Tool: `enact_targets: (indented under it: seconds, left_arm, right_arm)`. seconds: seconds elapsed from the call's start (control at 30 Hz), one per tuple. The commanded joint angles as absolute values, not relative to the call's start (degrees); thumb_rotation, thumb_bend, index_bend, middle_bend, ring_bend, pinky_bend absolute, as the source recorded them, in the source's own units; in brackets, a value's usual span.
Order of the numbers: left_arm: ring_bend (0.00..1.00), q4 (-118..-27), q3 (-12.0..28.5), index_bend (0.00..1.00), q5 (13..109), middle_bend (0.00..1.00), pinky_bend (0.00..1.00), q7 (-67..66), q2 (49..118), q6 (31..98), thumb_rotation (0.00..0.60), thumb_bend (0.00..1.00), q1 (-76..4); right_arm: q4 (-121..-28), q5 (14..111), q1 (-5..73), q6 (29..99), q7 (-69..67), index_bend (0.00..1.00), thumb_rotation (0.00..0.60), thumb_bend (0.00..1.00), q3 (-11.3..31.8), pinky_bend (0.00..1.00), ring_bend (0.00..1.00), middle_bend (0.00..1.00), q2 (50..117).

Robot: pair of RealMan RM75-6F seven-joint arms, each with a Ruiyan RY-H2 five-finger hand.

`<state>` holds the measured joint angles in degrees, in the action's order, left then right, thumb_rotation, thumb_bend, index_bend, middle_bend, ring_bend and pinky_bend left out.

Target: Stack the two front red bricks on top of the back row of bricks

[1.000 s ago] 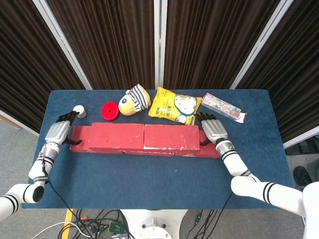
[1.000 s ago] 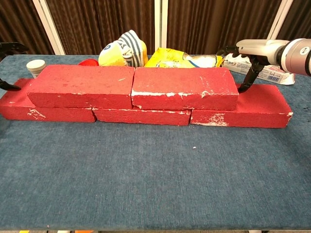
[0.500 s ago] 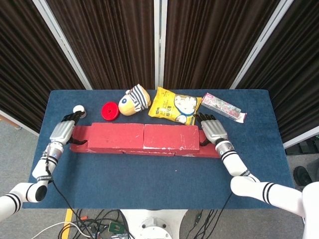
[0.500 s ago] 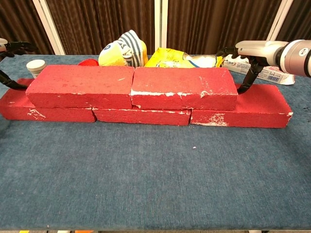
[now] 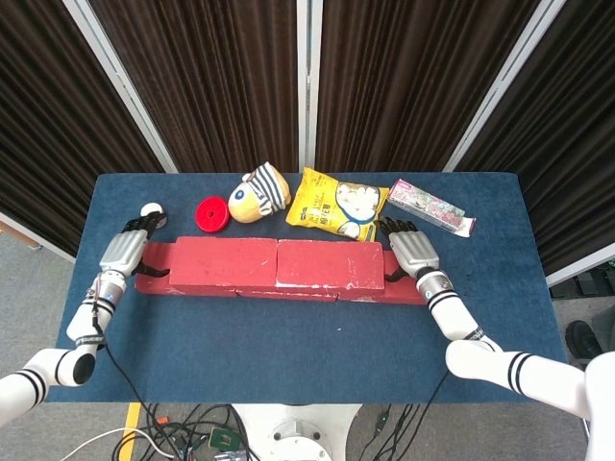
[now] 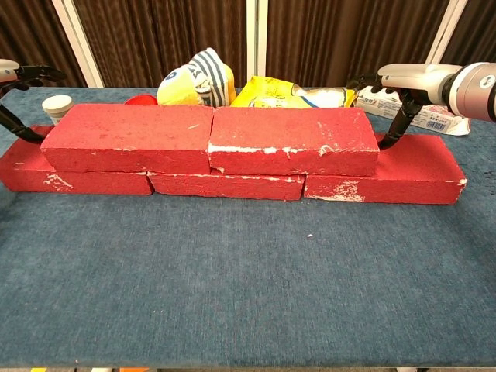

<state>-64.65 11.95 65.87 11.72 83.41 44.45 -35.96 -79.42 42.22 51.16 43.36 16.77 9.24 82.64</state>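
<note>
Blue cloth table, and two red bricks sit end to end atop the bottom row at centre. Left hand at nine o'clock, right hand at three o'clock, both spread and gripping nothing. Snack bag at twelve.

Along the back of the blue bench: white cup, red lid, striped plush toy, yellow snack bag, pink packet.
</note>
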Motion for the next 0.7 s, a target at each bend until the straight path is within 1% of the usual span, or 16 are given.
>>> enact_targets:
  seconds: [0.03,0.7]
  left_arm:
    - [0.00,-64.4,12.0,0.00,65.9,0.00,0.00,11.7,83.5,44.4,0.600,0.09,-36.1]
    - [0.00,-62.7,12.4,0.00,65.7,0.00,0.00,12.1,84.4,43.4,0.600,0.09,-37.6]
  right_arm:
    - [-79.4,42.3,51.1,43.3,16.7,0.00,0.600,0.10,9.3,0.00,0.00,0.00,82.6]
    - [-79.4,42.7,51.1,42.6,15.8,0.00,0.600,0.10,9.5,0.00,0.00,0.00,82.9]
